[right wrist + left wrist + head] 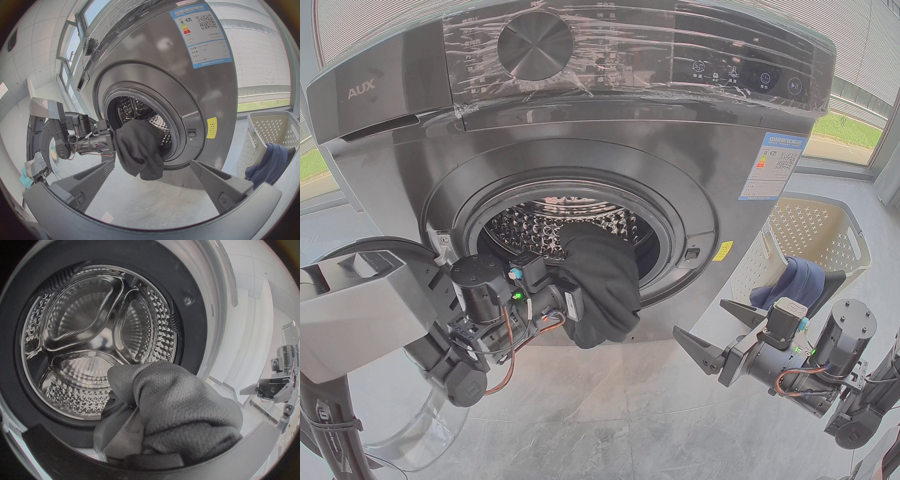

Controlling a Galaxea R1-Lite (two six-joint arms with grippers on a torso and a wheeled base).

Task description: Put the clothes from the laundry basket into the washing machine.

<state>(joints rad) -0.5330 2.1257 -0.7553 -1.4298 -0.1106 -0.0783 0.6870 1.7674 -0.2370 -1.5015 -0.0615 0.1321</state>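
Note:
A black garment [603,281] hangs in front of the washing machine's round opening [675,206], its top still outside the steel drum [562,228]. My left gripper [575,305] is shut on it from the left, fingers buried in the cloth. In the left wrist view the garment [181,408] bunches in front of the drum [93,333]. My right gripper [712,328] is open and holds nothing, low at the right of the machine, beside the laundry basket [819,231]. A dark blue garment [797,281] drapes over the basket's near edge.
The machine's glass door [412,431] swings open at the lower left, under my left arm. The cream perforated basket [265,125] stands on the grey tiled floor [625,412] against the machine's right side. Windows lie behind.

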